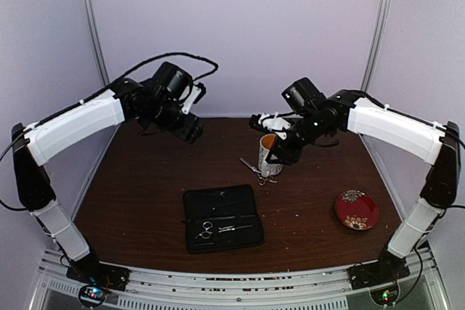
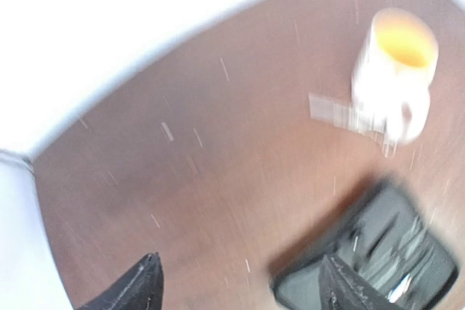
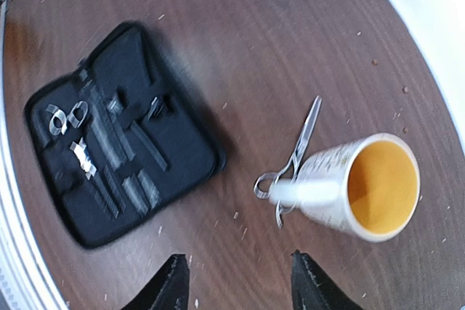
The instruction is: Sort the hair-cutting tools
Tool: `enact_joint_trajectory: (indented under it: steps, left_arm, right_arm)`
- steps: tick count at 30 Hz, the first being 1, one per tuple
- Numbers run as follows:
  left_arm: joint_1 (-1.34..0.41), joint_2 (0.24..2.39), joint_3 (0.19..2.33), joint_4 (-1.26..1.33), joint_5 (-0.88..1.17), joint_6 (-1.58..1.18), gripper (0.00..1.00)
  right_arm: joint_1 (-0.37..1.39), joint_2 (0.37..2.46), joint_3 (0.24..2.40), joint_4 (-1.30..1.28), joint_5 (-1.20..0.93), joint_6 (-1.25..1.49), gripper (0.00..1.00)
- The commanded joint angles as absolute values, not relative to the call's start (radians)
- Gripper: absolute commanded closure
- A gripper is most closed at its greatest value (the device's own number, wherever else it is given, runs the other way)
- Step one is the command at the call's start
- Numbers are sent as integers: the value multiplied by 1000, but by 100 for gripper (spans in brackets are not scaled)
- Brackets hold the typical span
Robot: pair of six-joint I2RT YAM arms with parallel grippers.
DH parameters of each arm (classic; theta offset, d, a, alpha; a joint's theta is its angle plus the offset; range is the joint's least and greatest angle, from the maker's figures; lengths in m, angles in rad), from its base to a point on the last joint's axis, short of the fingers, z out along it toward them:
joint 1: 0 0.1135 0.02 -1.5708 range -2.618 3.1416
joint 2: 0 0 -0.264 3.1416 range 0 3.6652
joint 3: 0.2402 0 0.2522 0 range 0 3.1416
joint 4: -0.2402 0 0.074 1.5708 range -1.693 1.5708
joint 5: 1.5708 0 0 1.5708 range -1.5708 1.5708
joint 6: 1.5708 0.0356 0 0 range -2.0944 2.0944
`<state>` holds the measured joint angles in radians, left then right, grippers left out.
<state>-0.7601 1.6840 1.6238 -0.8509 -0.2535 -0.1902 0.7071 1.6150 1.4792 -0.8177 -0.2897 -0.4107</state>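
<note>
Scissors number two in all: one pair (image 3: pixel 296 152) lies loose on the brown table (image 1: pixel 145 194), its ring handles against the foot of the white mug (image 3: pixel 363 188) and its blades pointing away from the mug; the other pair (image 1: pixel 205 231) sits inside the open black case (image 1: pixel 221 218), toward the case's near left corner.

The top view alone takes in the red floral plate (image 1: pixel 356 209), which is on the table's right side, well apart from the case and the mug; it also shows both arms raised over the far half of the table. The right wrist view gives the sharpest look at the loose pair and at the mug's yellow inside. It shows the cased pair's rings too, though the case is smeared there. Slender pieces (image 3: pixel 142 143) lie under the case's straps, too blurred to tell apart or count. The left wrist view is blurred throughout; mug and case can be made out, while the loose pair is only a pale streak beside the mug.

One mug, one plate and one case are on the table.

The left gripper (image 2: pixel 240 275) hangs above bare table on the far left with its fingers spread and nothing between them; the right gripper (image 3: pixel 238 270) hangs over the mug and the loose pair, about half open and likewise empty.
</note>
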Motion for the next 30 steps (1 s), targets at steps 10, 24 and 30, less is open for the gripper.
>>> enact_joint_trajectory:
  steps: [10,24,30]
  left_arm:
    - [-607,1379,1260,-189,40,-410,2]
    - [-595,1300,1275,-282,112,-300,2]
    - [-594,1366,1389,-429,133,-283,2]
  right_arm:
    - [758,2193,2052,-994,-115,-263,57]
    - [795,2413,2214,-976,138,-191,48]
    - [779,2433,2207,-974,90,-191,46]
